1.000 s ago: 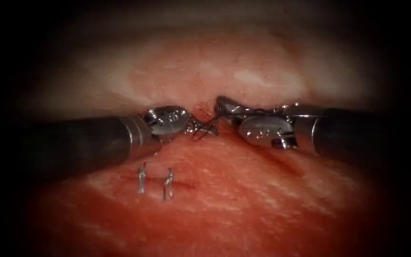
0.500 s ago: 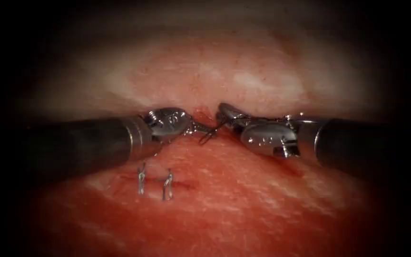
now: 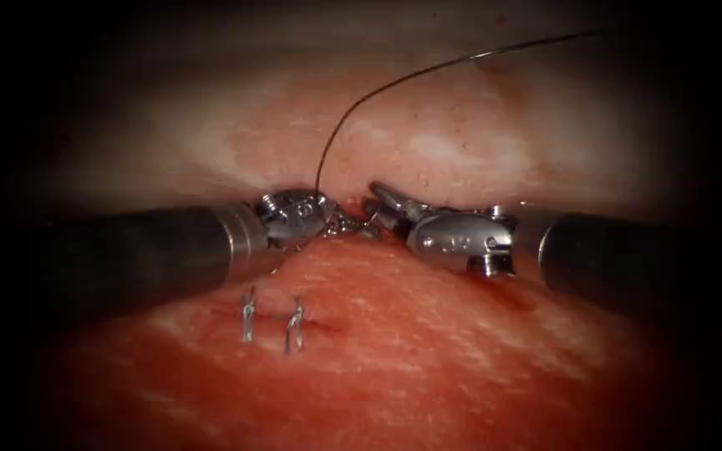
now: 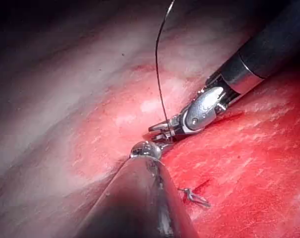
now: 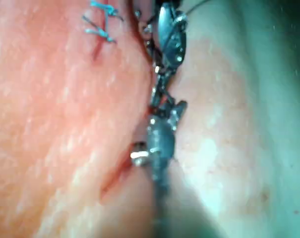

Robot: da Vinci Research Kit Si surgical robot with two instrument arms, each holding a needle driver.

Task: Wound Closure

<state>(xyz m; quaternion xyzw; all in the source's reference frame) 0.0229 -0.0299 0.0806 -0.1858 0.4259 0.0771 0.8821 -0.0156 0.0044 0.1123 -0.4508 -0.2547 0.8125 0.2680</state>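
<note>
Thread (image 3: pixel 394 83) rises from the meeting point of the two tools at the cut and arcs up and away to the endoscope view's upper right; in the left wrist view the thread (image 4: pixel 159 74) climbs steeply from the tool tips. Its low end sits at the tip of the left gripper (image 3: pixel 340 224), whose jaws look clenched on the thread close to the tissue (image 3: pixel 428 351). The right gripper (image 3: pixel 378 200) lies just beside it, tip to tip, its jaws slightly parted near the same strand; whether they grip anything cannot be told. The left wrist view shows the right gripper (image 4: pixel 162 131) reaching in at the thread's base, and the right wrist view shows the left gripper (image 5: pixel 159 82) lined up against it. The needle cannot be made out among the metal at the tips. Nearer the camera, to the left on a separate short cut, two finished stitches (image 3: pixel 273 321) stand with short cut ends, upright, side by side. The tissue around them is red.
</note>
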